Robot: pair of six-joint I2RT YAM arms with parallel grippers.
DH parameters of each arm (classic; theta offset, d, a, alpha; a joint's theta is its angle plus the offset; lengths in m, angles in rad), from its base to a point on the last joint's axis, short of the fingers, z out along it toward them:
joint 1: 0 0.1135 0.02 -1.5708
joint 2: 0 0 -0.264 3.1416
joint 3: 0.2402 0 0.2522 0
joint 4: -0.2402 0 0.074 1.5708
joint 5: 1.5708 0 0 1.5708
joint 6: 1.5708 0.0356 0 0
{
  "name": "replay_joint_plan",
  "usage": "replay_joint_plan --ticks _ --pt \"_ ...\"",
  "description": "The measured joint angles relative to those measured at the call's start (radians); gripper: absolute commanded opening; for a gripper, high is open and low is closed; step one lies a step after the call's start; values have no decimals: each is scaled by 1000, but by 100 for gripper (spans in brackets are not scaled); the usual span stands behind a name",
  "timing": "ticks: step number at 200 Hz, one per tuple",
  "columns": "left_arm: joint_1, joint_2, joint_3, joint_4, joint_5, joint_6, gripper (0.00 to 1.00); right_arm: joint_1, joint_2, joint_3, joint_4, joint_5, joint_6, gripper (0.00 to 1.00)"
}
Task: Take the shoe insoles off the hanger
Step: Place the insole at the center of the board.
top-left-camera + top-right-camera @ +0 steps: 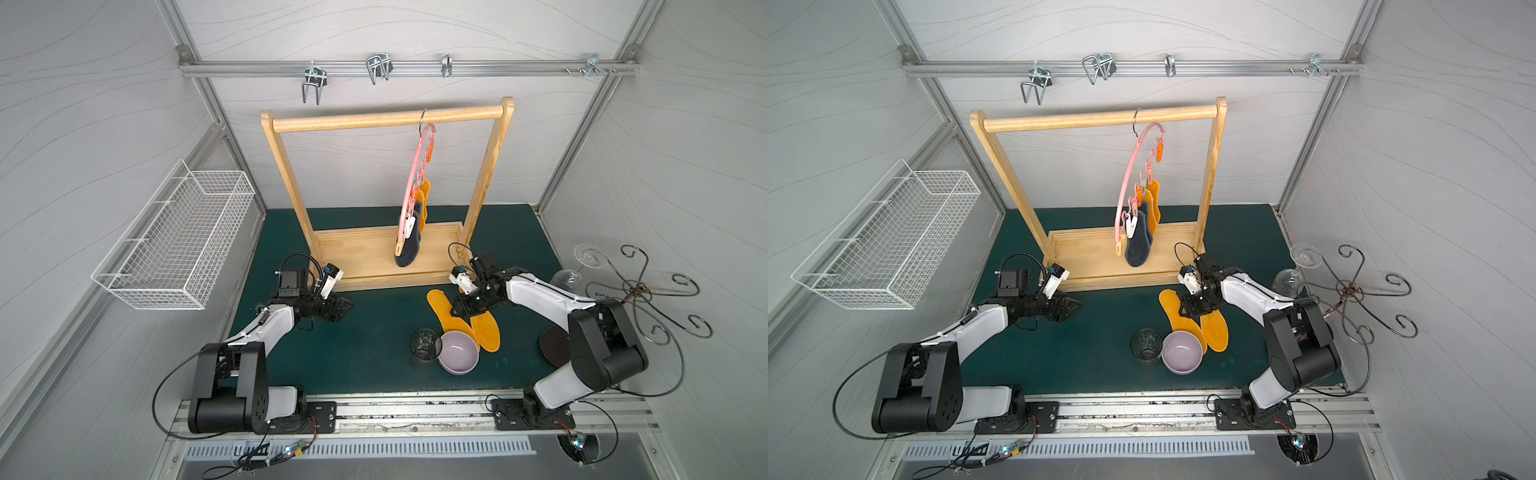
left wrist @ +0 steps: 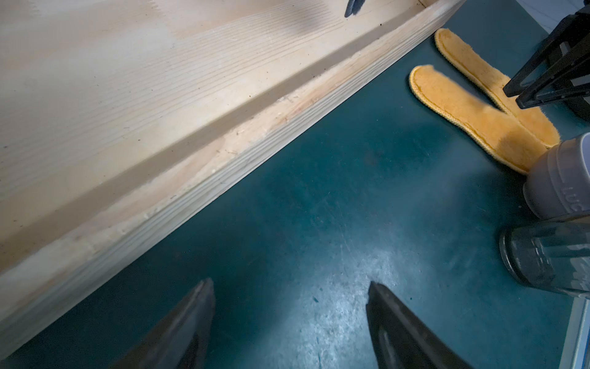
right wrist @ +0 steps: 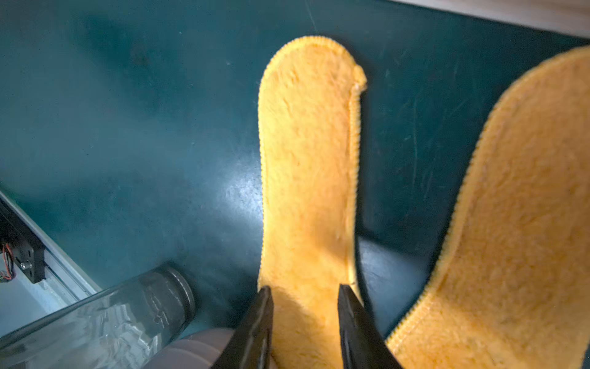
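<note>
I see the wooden rack (image 1: 386, 118) at the far side; the pink hanger (image 1: 411, 178) on its rail carries grey and mustard clipped insoles (image 1: 409, 249); two mustard insoles (image 1: 444, 311) lie flat near-right; my right gripper (image 3: 305, 287), jaws narrowly parted, sits directly over the left one; my left gripper (image 2: 289, 284) gapes wide above the bare mat (image 2: 319, 191).

First mustard insole (image 3: 306, 159): flat, fuzzy, lying under the gap between the right fingers (image 3: 258, 326). Second mustard insole (image 3: 510, 223): flat, just beside them. Pink hanger (image 1: 1128, 187), well beyond the fingers, carries clipped grey insoles (image 1: 1137, 247) and hung mustard insoles (image 1: 1155, 199).
</note>
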Motion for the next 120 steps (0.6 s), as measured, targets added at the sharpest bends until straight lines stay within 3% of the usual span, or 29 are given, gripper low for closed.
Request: replay_joint_plan --ticks 80,112,120 --pt "0 3 0 -1 -2 0 80 44 -173 -57 49 157 29 41" --pt "0 3 0 -1 -16 0 80 108 -325 -88 90 252 38 55" --pt "0 3 0 -1 -19 0 80 122 -369 -98 105 281 42 68"
